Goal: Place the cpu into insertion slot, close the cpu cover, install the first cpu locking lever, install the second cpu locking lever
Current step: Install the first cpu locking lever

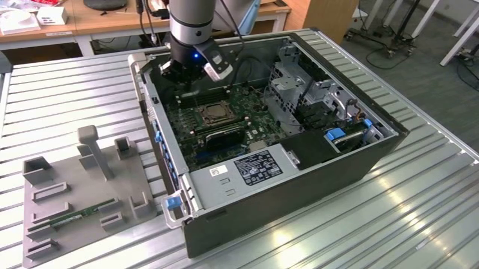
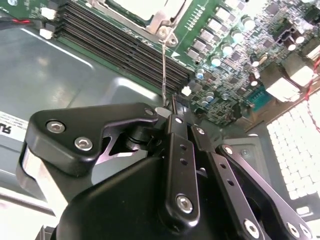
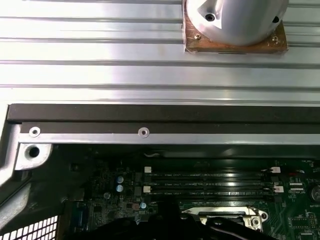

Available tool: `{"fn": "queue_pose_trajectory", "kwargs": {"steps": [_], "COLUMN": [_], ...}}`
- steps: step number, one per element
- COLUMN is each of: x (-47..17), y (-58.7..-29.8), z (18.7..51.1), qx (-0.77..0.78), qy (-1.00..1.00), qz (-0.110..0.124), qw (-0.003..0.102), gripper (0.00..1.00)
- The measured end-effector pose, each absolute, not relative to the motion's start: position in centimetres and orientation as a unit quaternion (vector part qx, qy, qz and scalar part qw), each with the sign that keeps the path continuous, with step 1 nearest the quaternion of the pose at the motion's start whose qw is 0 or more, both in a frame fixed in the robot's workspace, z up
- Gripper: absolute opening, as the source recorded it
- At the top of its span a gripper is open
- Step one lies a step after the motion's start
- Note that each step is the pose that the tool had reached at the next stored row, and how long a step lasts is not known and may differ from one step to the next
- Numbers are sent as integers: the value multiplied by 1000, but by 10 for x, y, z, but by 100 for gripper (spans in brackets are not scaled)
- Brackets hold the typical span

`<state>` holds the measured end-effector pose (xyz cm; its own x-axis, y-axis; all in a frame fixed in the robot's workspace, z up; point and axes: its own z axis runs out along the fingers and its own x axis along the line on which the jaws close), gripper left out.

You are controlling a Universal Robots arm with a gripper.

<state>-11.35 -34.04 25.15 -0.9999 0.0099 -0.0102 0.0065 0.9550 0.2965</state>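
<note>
No text is legible. In the exterior view, at lower centre, a label [image 1: 256, 166] on the power supply [image 1: 239, 193] carries tiny print. In the second wrist view, a sticker [image 2: 5, 129] on a grey panel [image 2: 60, 80] is cut off.

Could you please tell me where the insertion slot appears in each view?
Exterior view: insertion slot near the gripper.
Second wrist view: beyond the memory slots, at the locking lever's far end from the gripper.
First wrist view: its silvery rim beside the memory slots.
Shared landmark: memory slots.
</note>
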Motion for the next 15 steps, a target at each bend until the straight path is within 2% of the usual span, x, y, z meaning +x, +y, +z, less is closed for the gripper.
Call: {"fn": "queue_pose_trajectory", "kwargs": {"steps": [15], "x": [-87], "y": [-340], "z": [251], "qx": [4], "qy": [986], "qz": [165], "qw": [6], "gripper": [11]}}
